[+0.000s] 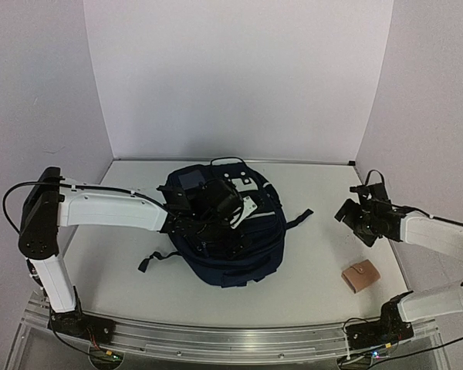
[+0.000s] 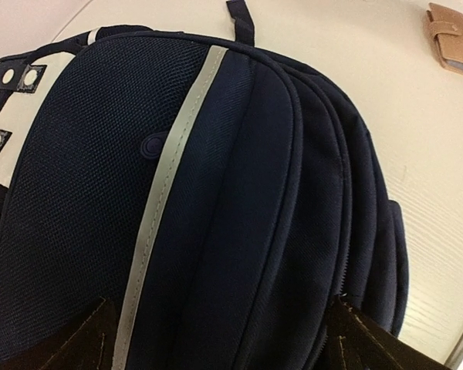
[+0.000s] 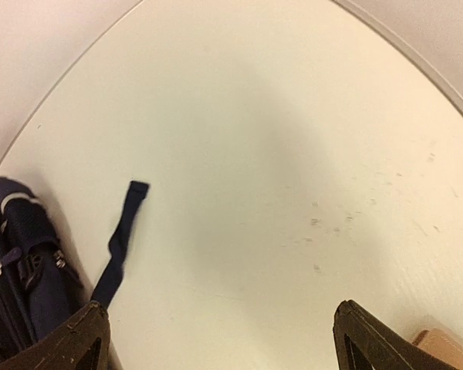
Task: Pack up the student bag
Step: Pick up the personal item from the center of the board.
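Note:
The student bag, dark navy with grey reflective stripes and white patches, lies flat in the middle of the table. It fills the left wrist view. My left gripper hovers over the bag's top, open, its fingertips spread wide above the fabric and holding nothing. My right gripper is open and empty, raised over the bare table to the right of the bag. The bag's edge and a loose strap show at the left of the right wrist view.
A small tan wallet lies on the table at front right, near the right arm; it also shows in the left wrist view and the right wrist view. Bag straps trail out left and right. White walls enclose the table.

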